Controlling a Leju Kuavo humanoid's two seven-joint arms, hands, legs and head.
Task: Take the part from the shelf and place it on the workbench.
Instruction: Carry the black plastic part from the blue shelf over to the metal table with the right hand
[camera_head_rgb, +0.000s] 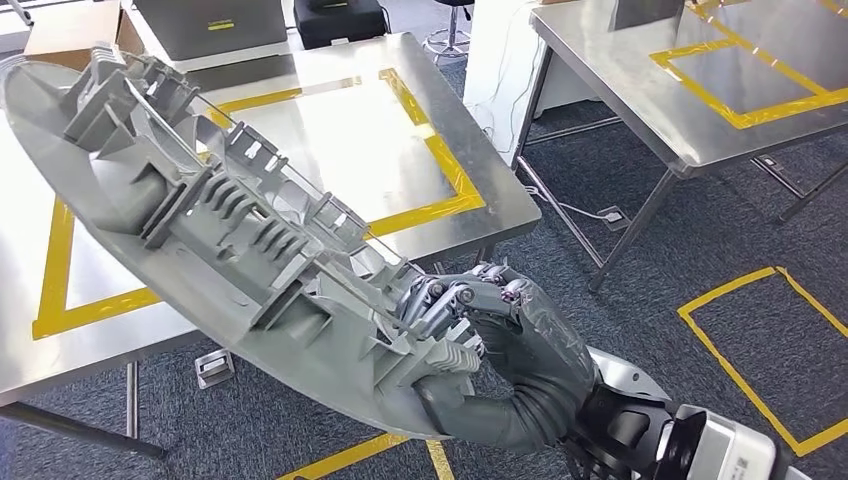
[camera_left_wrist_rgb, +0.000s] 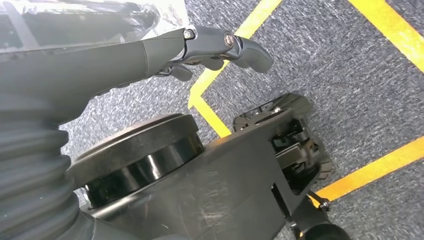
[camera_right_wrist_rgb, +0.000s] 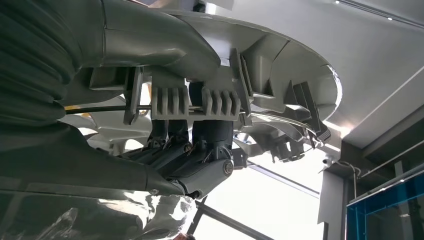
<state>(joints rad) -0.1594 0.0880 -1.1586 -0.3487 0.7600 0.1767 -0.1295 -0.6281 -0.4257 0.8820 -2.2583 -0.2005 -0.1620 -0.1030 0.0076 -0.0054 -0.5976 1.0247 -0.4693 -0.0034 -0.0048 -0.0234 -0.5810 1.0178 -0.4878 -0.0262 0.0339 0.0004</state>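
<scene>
1. While the right hand (camera_head_rgb: 470, 330) gripped the near end of the part (camera_head_rgb: 230, 230), the long grey moulding stretched up and to the far left, hanging in the air over the near edge of the workbench (camera_head_rgb: 470, 150) and not yet touching it.
2. The part looked like a rigid plastic shell, long and shallow, with ribs, clips and brackets standing up along its inner face; it was probably light for its length and stiff enough not to sag.
3. Held at one end only, it would likely act as a long lever, so any turn of the wrist would swing the far tip widely.
4. In the right wrist view the fingers (camera_right_wrist_rgb: 200, 150) curled up behind a ribbed bracket while the thumb (camera_right_wrist_rgb: 155, 45) pressed on the ribbed inner side, a clamp across the bracket.
5. That ribbed zone seemed the sound place to hold, since the ribs gave the fingers a stop; the smooth outer face seemed likely to slip.
6. The thin clips and tabs looked breakable, so it should be laid down flat, not dropped on its tip.
7. The yellow tape outline (camera_head_rgb: 440, 160) on the workbench was the likely spot for it.
8. The left hand (camera_left_wrist_rgb: 220, 47) hung over the carpet (camera_left_wrist_rgb: 340, 65), holding nothing, its fingers loosely bent and apart.
</scene>
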